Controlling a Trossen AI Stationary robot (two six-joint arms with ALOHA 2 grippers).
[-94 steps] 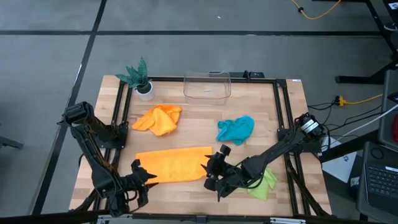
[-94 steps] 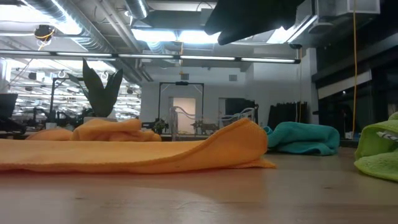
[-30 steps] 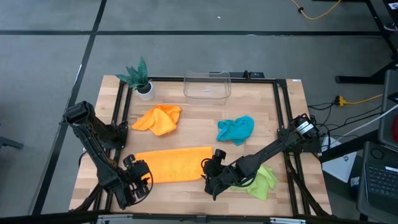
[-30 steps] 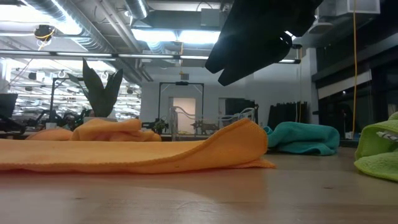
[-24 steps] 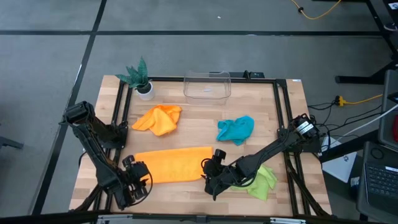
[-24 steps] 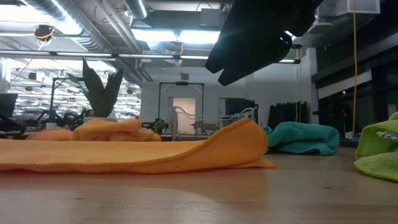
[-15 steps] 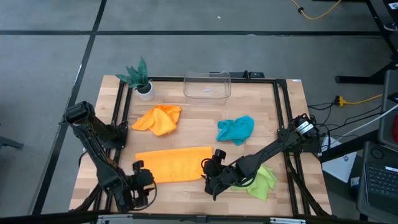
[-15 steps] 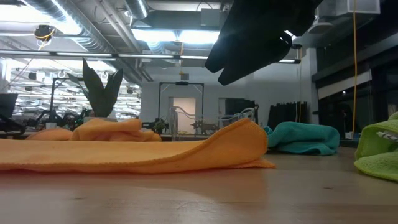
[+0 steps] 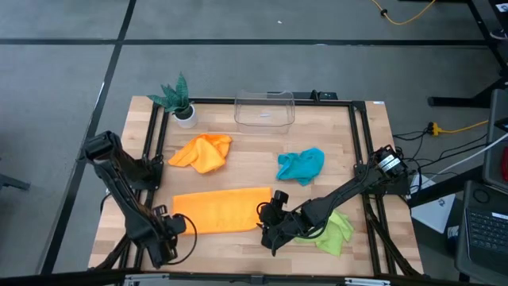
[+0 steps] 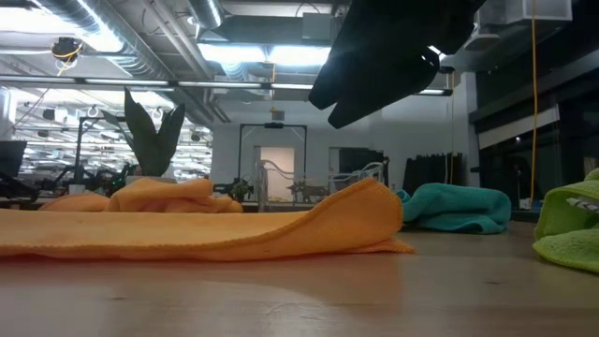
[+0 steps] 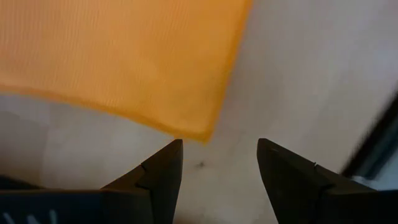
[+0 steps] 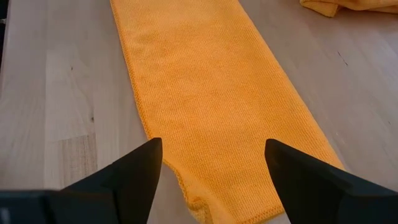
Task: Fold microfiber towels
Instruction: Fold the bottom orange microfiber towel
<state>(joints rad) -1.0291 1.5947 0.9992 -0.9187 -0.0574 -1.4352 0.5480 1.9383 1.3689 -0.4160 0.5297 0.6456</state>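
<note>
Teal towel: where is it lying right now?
In the high view the teal towel lies bunched up right of the table's centre, apart from the crumpled orange towel on its left and beyond the lime green towel.

Two dark arms, tapered black fingers (image 12: 314,174)

From table height the lime towel (image 10: 569,228) runs off the picture's edge — only part shows. The crumpled orange towel (image 10: 154,195) sits half hidden behind the flat orange towel (image 10: 215,232).
</note>
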